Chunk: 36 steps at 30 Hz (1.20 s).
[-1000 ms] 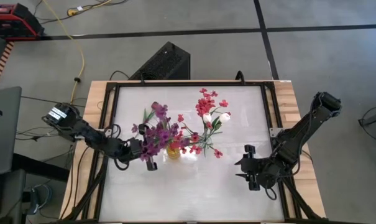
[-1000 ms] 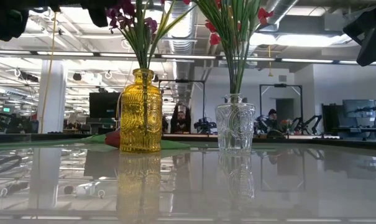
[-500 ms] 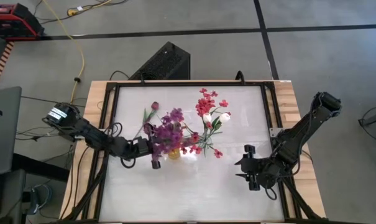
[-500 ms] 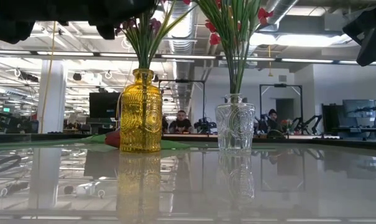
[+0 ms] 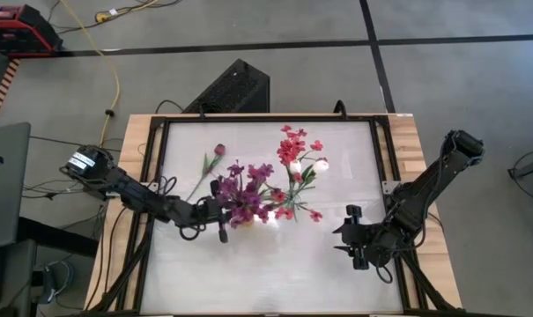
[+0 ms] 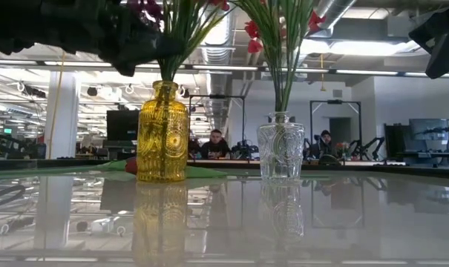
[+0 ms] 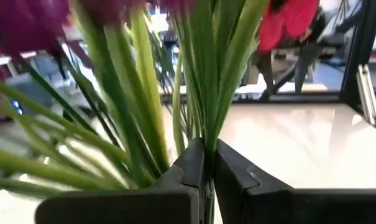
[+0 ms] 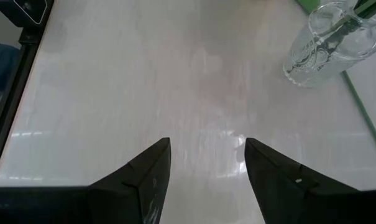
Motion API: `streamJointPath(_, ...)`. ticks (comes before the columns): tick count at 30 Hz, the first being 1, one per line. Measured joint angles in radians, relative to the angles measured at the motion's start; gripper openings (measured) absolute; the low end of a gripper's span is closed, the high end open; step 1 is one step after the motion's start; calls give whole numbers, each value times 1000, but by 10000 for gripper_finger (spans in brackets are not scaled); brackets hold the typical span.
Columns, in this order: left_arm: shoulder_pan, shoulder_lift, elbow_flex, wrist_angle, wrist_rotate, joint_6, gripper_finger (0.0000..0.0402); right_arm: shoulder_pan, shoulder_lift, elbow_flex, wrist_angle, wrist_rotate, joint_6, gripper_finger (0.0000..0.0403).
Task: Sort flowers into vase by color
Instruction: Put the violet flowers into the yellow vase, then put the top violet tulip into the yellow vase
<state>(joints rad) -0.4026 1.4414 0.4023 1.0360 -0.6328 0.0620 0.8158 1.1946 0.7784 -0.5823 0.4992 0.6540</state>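
A purple spray (image 5: 248, 189) stands with its green stems in the yellow glass vase (image 6: 161, 133), which the blossoms mostly hide from above. My left gripper (image 5: 220, 220) sits just left of the vase's mouth, shut on those stems. The clear vase (image 6: 280, 152) to the right holds red-pink sprays (image 5: 292, 145) and white buds (image 5: 319, 165). One dark-pink bud on a green stem (image 5: 215, 151) lies flat on the table behind the left gripper. My right gripper (image 5: 344, 236) hovers open over the table's near right part, holding nothing. My left gripper (image 7: 206, 171) pinches a bunch of thin green stems (image 7: 203, 127) of the purple spray between its two fingers. It comes in about level from the table's left, across the stems. The stems stand upright and run down into the yellow vase (image 6: 161, 133).
The two vases stand close together mid-table, and their sprays overlap. Bare tabletop (image 8: 175, 74) lies between the right gripper and the clear vase (image 8: 327, 43). A black frame (image 5: 151, 150) rims the table. People sit in the room beyond.
My left gripper has moved toward the table's right, staying shut on the stems. The purple blossoms have swung right with it, over the yellow vase. That uncovered the lone bud on the table. In the low view the yellow vase has shifted a little to the left.
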Motion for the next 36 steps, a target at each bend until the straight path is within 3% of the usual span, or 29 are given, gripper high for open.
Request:
streamJointPath(12,0,0,0,-91,-27,-107,34,0,0,0,23,0,1,232)
streamJointPath(19,3,-73,0,-186,22,-166,81,0,0,0,29,-1,1,232)
streamJointPath(27,3,-226,0,-480,95,-323,142,0,0,0,32,-1,1,232)
streamJointPath(36,3,-417,0,-834,256,-495,153,0,0,0,39,-1,1,232)
